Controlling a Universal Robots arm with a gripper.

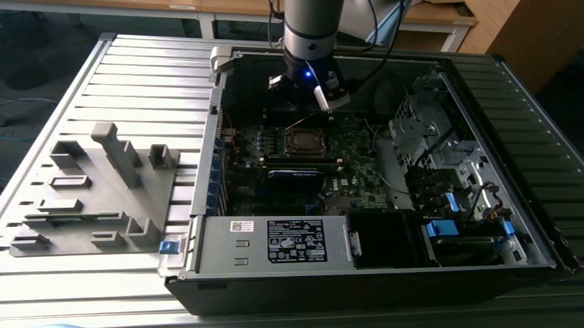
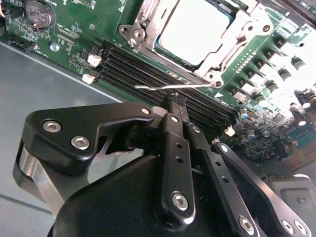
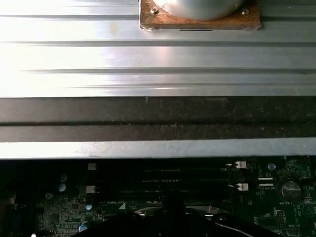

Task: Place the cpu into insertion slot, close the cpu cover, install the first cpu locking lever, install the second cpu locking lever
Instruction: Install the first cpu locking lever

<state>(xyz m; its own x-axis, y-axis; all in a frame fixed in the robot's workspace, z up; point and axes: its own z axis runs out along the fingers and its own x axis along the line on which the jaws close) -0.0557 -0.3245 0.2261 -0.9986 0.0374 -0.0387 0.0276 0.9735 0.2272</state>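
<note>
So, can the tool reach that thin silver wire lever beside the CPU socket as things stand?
Probably yes: the tool sits right next to the thin silver wire lever, with nothing standing between them.

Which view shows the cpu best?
Second wrist view: the cpu is close, its silver top plain inside the cover. The exterior view shows it small, near the arm. The first wrist view faces the memory slots.

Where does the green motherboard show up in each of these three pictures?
Exterior view: motherboard inside the open case, below the gripper.
Second wrist view: motherboard beyond the gripper, carrying the cpu.
First wrist view: motherboard against the case's dark wall.
Shared landmark: black memory slots, in both wrist views.
</note>
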